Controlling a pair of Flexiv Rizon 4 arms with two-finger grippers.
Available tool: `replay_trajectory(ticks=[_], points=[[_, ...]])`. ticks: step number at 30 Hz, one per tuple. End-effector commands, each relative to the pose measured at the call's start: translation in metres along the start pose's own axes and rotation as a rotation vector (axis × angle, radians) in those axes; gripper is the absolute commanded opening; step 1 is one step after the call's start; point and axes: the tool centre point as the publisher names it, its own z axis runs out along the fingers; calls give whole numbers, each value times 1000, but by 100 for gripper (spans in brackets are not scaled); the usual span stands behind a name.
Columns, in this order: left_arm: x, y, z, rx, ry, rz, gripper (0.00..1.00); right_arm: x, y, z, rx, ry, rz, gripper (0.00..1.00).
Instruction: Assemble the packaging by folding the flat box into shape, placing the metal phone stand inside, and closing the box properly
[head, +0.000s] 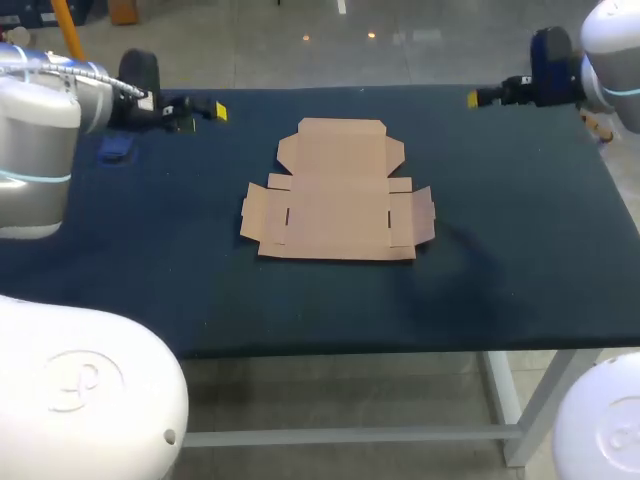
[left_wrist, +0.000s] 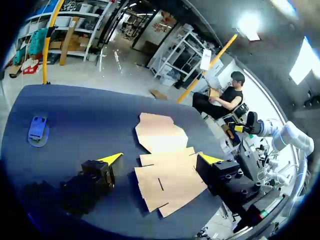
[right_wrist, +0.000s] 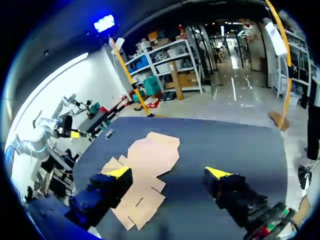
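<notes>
Flat brown cardboard box blank (head: 340, 195) is laid unfolded mid dark blue desk (head: 520, 220), lid panel pointed at the far edge. Left end effector (left_wrist: 161, 158) and right end effector (right_wrist: 167, 172) are moving at the far corners, both spread wide and empty. Blank is flanked about evenly, left possibly marginally nearer.

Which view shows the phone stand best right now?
The left wrist view: the blue phone stand lies whole and unobstructed ahead of the gripper. Head view: small, beside the left arm. Right wrist view: too small to tell.
</notes>
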Motion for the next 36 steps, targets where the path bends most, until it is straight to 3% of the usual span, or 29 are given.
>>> replay_trajectory(ticks=[1,13,15,32,36], points=[[-4,6,-4,-339,16,-22,100,-2,-7,-4,264,-9,40,100],[-4,31,1,-504,78,-72,100,-13,-43,-4,390,43,147,100],[-2,36,-1,-529,-10,-25,100,-14,-51,-4,433,53,133,100],[-2,36,-1,-529,-10,-25,100,-14,-51,-4,433,53,133,100],[-2,44,11,-601,8,-97,100,-12,-57,-4,443,38,193,100]])
